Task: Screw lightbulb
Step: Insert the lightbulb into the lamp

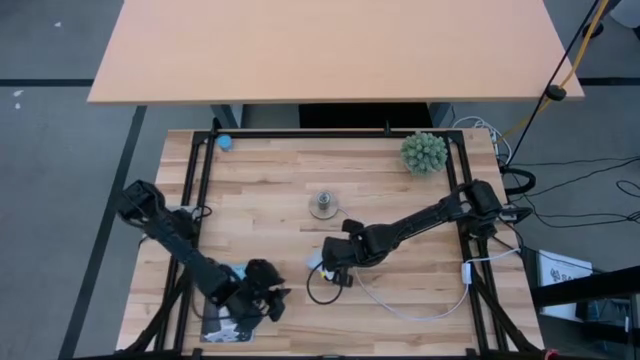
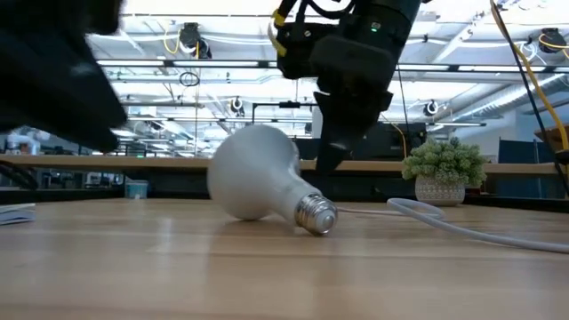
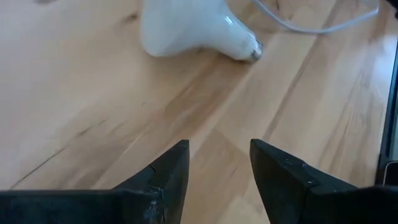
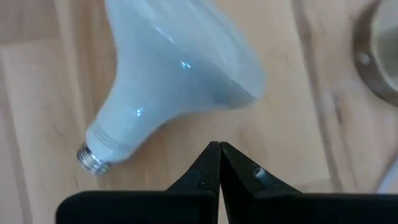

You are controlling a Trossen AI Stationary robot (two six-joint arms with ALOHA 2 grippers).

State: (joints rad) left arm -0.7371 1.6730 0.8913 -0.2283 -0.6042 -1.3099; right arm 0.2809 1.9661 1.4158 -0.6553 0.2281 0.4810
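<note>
Right hand (image 4: pixel 219 149): fingers pressed together, holding nothing, poised just above the bulb as if to nudge or line up on it.
Lightbulb (image 4: pixel 177 68): lies loose on its side on the bench (image 1: pixel 270 180), screw base free, well short of the socket (image 1: pixel 323 205), so unscrewed as yet.
Left hand (image 3: pixel 219 163): partly spread, empty, moving near the front, a little left of centre, pointed toward the bulb.
Cord (image 2: pixel 471 233): trails past the bulb.
</note>
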